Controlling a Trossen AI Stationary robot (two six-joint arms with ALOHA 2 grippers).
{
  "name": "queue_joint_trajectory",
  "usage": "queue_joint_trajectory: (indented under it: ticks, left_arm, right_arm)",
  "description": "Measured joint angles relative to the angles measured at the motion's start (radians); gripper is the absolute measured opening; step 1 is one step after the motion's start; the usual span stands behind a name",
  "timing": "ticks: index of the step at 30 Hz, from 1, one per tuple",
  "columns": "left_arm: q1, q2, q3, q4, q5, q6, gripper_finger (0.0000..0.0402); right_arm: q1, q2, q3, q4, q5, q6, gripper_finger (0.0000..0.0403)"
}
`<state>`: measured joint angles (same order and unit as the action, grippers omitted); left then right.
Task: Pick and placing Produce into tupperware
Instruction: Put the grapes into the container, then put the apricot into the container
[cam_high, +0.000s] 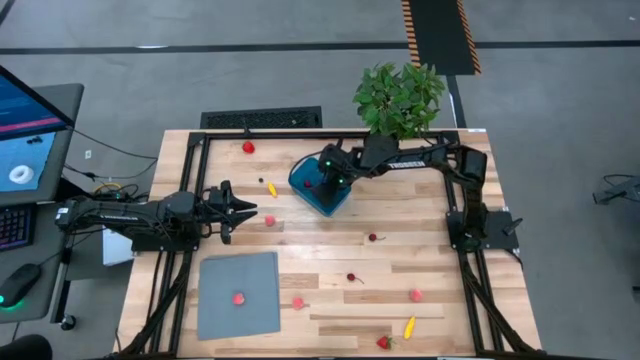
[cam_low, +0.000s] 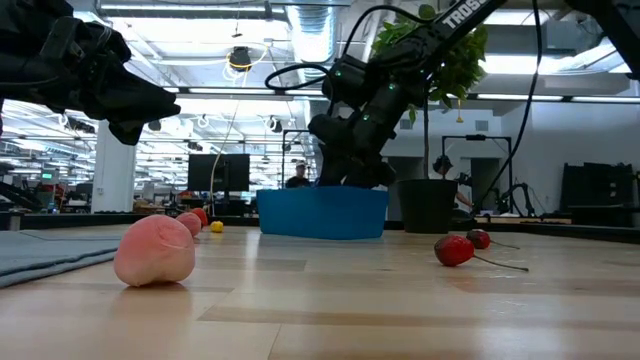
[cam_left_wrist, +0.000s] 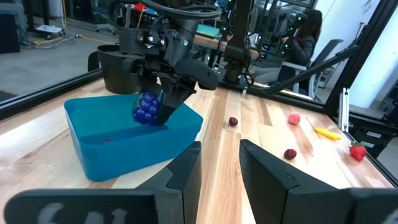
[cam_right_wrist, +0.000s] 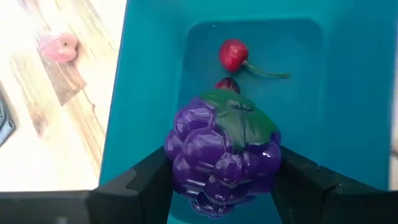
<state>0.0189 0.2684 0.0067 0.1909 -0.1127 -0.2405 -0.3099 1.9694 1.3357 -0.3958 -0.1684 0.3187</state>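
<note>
My right gripper (cam_high: 326, 172) is shut on a purple toy grape bunch (cam_right_wrist: 222, 152) with a green top, over the teal tupperware (cam_high: 318, 190). The bunch also shows in the left wrist view (cam_left_wrist: 147, 108), just above the tupperware's inside (cam_left_wrist: 124, 140). A red cherry (cam_right_wrist: 233, 55) lies on the tupperware's floor. My left gripper (cam_high: 243, 210) is open and empty, above the table to the left of the tupperware. A pink fruit (cam_high: 269, 221) lies just below it, and a yellow piece (cam_high: 272, 189) lies between it and the tupperware. My right gripper pinches the grape bunch by its two opposite sides (cam_right_wrist: 180, 158) between its two fingers (cam_right_wrist: 146, 180). The fingers slant down from above. The bunch is lifted clear, its green top facing away from the tupperware's floor.
Loose produce lies about: a red piece (cam_high: 248, 147) at the far side, cherries (cam_high: 373, 237) mid-table, pink and yellow pieces and a strawberry (cam_high: 384, 342) near the front. A grey sheet (cam_high: 240, 275) at the front left bears a red piece. A potted plant (cam_high: 400, 98) stands behind the tupperware.
</note>
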Motion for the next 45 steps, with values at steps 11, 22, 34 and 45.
queue_joint_trajectory:
  ticks: [11,22,34,45]
  left_arm:
    - [0.0,0.0,0.0,0.0,0.0,-0.006,0.0099]
    - [0.0,0.0,0.0,0.0,0.0,-0.007,0.0099]
    - [0.0,0.0,0.0,0.0,0.0,-0.007,0.0099]
    - [0.0,0.0,0.0,0.001,0.0,-0.011,0.0099]
  right_arm:
    - [0.006,0.0,-0.001,0.02,-0.014,-0.02,0.0276]
    - [0.013,-0.006,-0.002,0.046,-0.013,-0.017,0.0306]
    - [0.119,-0.207,-0.002,0.051,-0.014,-0.209,0.0306]
    - [0.255,-0.535,-0.066,0.052,-0.013,-0.329,0.0306]
